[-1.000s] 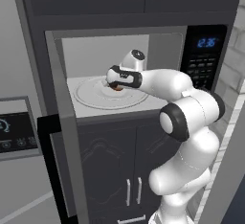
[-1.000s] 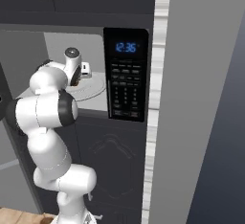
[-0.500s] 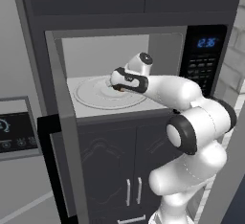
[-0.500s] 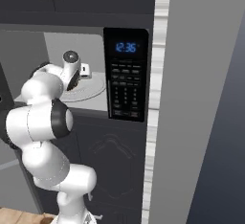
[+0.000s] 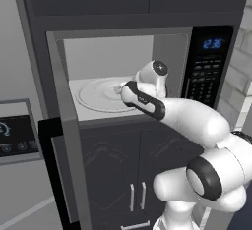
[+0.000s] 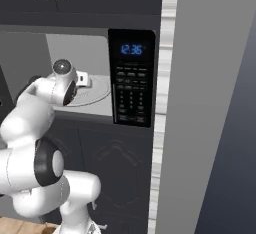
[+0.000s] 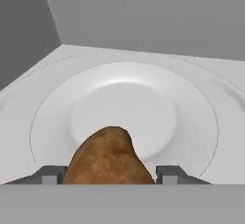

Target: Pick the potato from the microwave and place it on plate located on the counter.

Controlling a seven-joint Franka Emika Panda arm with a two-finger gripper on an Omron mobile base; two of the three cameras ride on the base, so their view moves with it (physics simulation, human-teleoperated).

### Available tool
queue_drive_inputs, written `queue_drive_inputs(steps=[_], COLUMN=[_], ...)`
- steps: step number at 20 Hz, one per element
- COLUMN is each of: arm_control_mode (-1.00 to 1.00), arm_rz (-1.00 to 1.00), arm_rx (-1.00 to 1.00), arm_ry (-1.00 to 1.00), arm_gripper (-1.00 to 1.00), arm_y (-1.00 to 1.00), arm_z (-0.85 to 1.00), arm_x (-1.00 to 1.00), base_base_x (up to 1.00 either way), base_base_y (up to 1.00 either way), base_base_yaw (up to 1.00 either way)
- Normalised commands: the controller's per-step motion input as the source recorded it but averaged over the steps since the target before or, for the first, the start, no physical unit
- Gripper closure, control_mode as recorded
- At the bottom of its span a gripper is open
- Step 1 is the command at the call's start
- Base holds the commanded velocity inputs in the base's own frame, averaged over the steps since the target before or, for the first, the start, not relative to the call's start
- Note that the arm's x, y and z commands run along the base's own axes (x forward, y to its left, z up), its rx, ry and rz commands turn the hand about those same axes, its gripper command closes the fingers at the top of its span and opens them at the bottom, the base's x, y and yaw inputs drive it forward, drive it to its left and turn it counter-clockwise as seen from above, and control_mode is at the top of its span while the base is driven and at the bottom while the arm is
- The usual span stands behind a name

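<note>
Inside the microwave (image 5: 147, 57), I have the hand (image 7: 110, 177) low over the white turntable disc (image 7: 124, 117), and the potato (image 7: 109, 160) sits between its two dark fingertips (image 7: 50, 174). They flank it closely on both sides; I judge the hand to be grasping the potato, though the contact itself is hidden at the frame's lower edge. From the left base view the hand (image 5: 124, 87) is at the near right part of the cavity, close to the opening.

The step in hand is drawing the potato out. I would hold the clamp firm (a matte oval lump can roll between flat tips), lift just clear of the disc, then pull straight back towards the opening, minding the cavity's roof and the open door (image 5: 59, 140) standing at the left.

The cavity is pale grey with a plain back wall. To the right is the keypad panel (image 6: 131, 95) with its blue display (image 6: 132, 49); dark cabinets (image 5: 123, 175) lie below and above. I can see the plate under the potato.
</note>
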Motion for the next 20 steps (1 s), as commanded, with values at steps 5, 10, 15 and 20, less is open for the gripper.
queue_drive_inputs(steps=[5, 10, 15, 20], arm_control_mode=[-1.0, -1.0, -1.0, -1.0], arm_rz=[-0.09, -0.08, -0.06, -0.02], arm_rx=[0.0, 0.0, 0.0, 0.0], arm_ry=[0.05, 0.15, 0.11, 0.07], arm_gripper=[1.0, 1.0, 1.0, 1.0], arm_y=[-0.15, -0.1, -0.4, -0.54], arm_z=[0.46, 0.48, 0.37, 0.13], arm_x=[-0.87, -0.92, -0.99, -0.99], base_base_x=[0.0, 0.0, 0.0, 0.0], base_base_y=[0.0, 0.0, 0.0, 0.0], base_base_yaw=[0.0, 0.0, 0.0, 0.0])
